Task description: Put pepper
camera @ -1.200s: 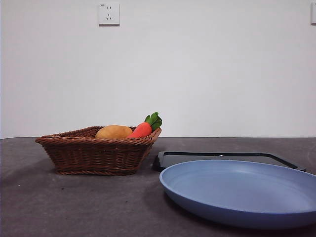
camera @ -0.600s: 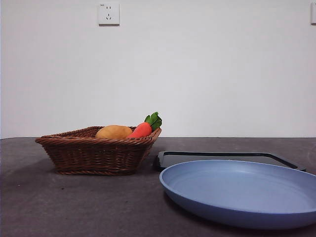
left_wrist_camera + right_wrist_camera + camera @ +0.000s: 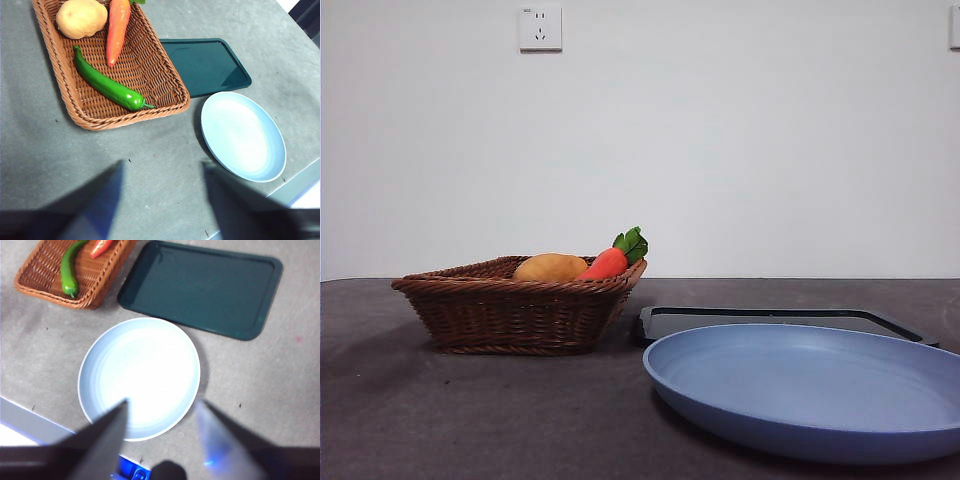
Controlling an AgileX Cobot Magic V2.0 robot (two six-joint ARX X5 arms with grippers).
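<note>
The green pepper (image 3: 106,86) lies in the wicker basket (image 3: 167,75) next to a carrot (image 3: 117,29) and a potato (image 3: 81,17); it also shows in the right wrist view (image 3: 69,268). In the front view the pepper is hidden behind the basket's wall (image 3: 515,315). The blue plate (image 3: 800,390) sits empty at the front right and shows in both wrist views (image 3: 243,135) (image 3: 139,375). My left gripper (image 3: 162,200) is open, high above the table in front of the basket. My right gripper (image 3: 160,440) is open, high above the plate's near rim.
A dark green tray (image 3: 200,287) lies flat behind the plate, beside the basket (image 3: 47,287); it also shows in the front view (image 3: 780,320) and the left wrist view (image 3: 205,65). The table's front edge runs close under the plate.
</note>
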